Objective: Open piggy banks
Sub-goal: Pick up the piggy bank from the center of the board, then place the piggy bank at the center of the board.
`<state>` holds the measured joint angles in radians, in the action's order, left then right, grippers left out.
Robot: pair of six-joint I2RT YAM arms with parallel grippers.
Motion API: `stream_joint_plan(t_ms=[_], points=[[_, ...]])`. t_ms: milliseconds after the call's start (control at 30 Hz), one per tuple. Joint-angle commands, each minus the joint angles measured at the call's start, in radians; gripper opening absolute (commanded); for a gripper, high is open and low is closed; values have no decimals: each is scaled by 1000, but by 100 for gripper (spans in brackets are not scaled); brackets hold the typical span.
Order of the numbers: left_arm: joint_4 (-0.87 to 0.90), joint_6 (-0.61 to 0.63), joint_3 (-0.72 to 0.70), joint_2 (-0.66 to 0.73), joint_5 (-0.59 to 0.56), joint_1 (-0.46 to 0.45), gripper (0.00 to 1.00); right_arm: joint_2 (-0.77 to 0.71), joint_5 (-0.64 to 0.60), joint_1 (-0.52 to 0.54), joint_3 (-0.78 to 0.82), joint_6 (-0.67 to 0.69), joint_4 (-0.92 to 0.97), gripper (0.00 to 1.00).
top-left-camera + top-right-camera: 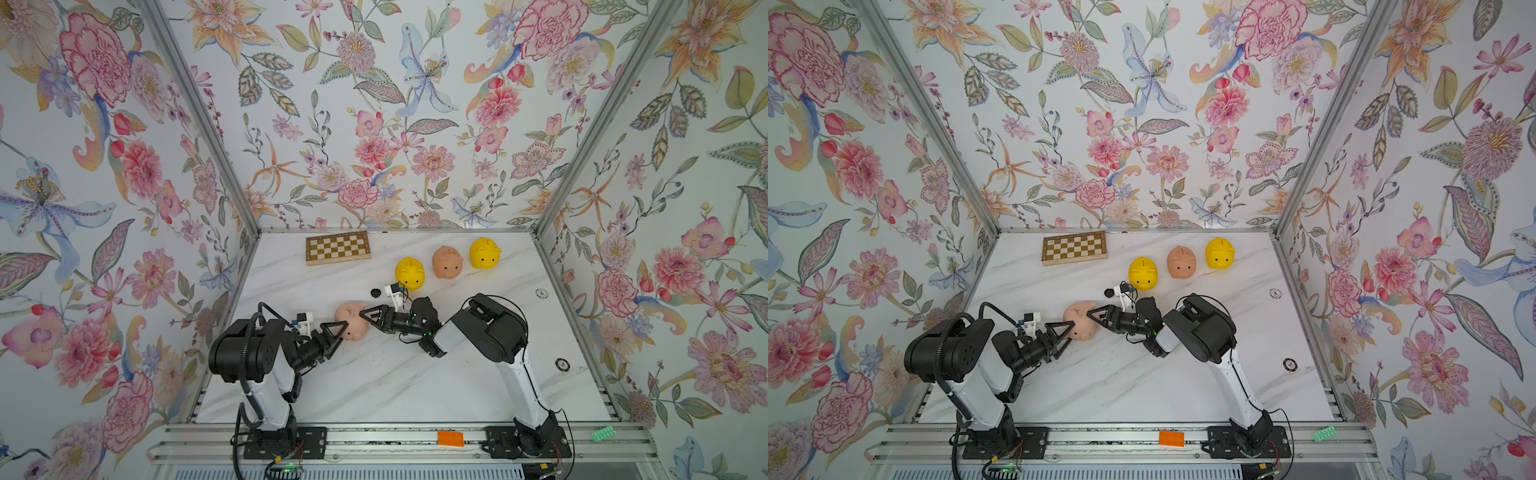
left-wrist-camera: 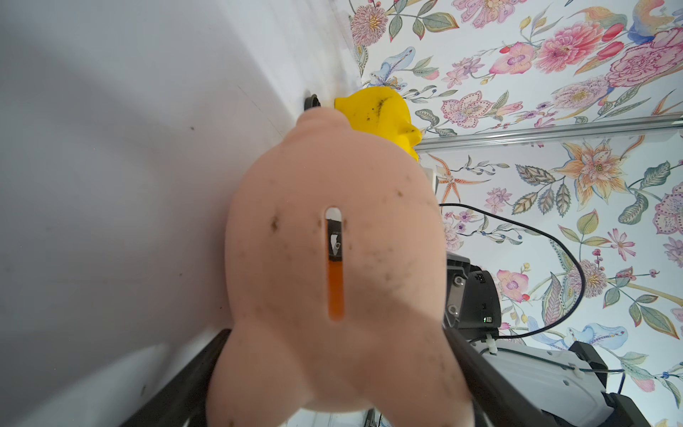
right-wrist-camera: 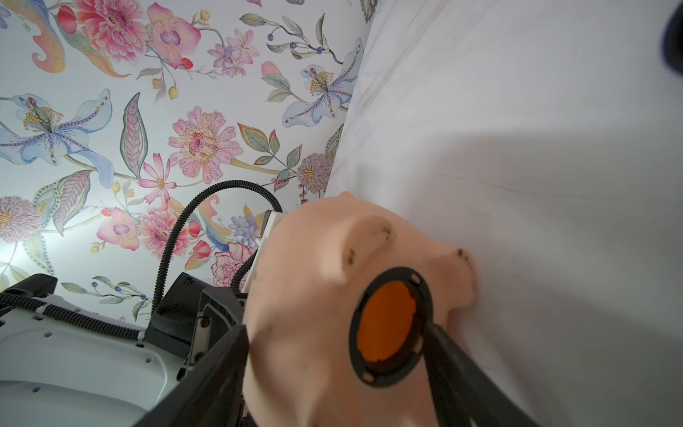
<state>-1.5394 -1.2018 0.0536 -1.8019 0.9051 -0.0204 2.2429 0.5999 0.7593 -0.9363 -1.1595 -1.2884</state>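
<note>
Left gripper is clamped on the peach-pink piggy bank - in the left wrist view its fingers sit on either flank with the coin slot facing the camera. That pig is tipped on its side on the marble table, about mid-table between the two arms: back toward the left arm, belly toward the right. Right gripper is at the belly with jaws spread wide; in the right wrist view one finger touches the black ring around the belly hole, and I can't tell whether the jaws are pressing. The hole is unplugged, and I see orange glow inside. A small black plug lies loose on the table, between the held pig and the near yellow piggy bank. Further back, in a row toward the right wall - the second pink piggy bank, then the far yellow piggy bank, all three upright and apart. Chessboard lies flat at the back edge, well clear of the pigs in both top views.
</note>
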Motion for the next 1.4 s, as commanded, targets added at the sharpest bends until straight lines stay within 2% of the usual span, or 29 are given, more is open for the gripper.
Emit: stream_joint_plan(t_ms=[0, 200, 333, 467, 533, 600, 700, 833, 1000, 1067, 1167, 1200, 1367], points=[[-59, 10, 0, -24, -34, -7, 63, -70, 34, -24, 23, 55, 37, 77], [-30, 4, 25, 4, -24, -7, 61, -193, 37, -46, 45, 179, 212, 79], [107, 40, 62, 71, -22, -8, 61, -277, 20, -54, 46, 282, 361, 80], [341, 122, 126, 172, -21, -7, 61, -349, -2, -64, 45, 357, 474, 83], [521, 192, 175, 229, -27, -8, 61, -397, -42, -67, 52, 413, 554, 85], [747, 286, 241, 325, -49, -8, 61, -446, -104, -67, 52, 481, 650, 99], [1127, 465, 347, 422, -112, -7, 61, -519, -194, -70, 51, 577, 780, 99], [1534, 651, 494, 495, -244, -7, 61, -607, -336, -71, 45, 691, 920, 99], [1789, 734, 615, 522, -373, -9, 60, -698, -534, -71, 28, 823, 1074, 99], [1875, 770, 661, 531, -427, -10, 60, -745, -663, -68, 65, 835, 1048, 99], [1999, 814, 744, 523, -513, -9, 61, -822, -791, -74, 149, 847, 980, 99], [2044, 834, 778, 511, -546, -10, 61, -843, -816, -83, 168, 847, 965, 99], [2143, 879, 898, 445, -641, -41, 61, -899, -779, -129, 199, 882, 998, 99]])
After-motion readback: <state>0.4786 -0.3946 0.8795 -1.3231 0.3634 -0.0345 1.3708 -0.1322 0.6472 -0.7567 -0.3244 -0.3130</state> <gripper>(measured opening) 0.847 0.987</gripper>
